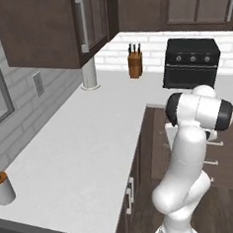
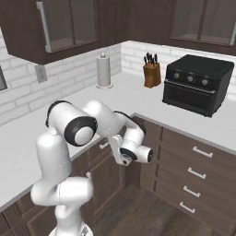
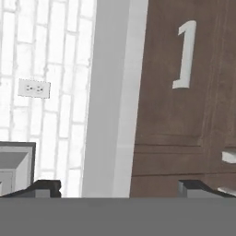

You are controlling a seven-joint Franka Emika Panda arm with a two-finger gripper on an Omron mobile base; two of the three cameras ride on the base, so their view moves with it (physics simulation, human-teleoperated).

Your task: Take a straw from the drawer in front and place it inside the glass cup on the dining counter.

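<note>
1. Gripper (image 3: 119,189) is spread wide, nothing between the tips, pointed at a dark brown drawer (image 3: 184,69) front with a short silver handle (image 3: 185,55).
2. Around it: white worktop (image 2: 133,99) with a black toaster oven (image 2: 198,83), knife block (image 2: 151,71) and paper towel roll (image 2: 104,70).
3. More drawers (image 2: 196,173) stacked at the right.
4. Wall outlet (image 3: 34,88) on the white brick.

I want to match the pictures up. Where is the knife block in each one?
Left base view: the knife block stands top middle on the white counter, left of the black oven.
Right base view: it stands upper right of middle, between the paper towel roll and the oven.
Hand view: not in it.
Shared landmark: the black oven beside it.
</note>
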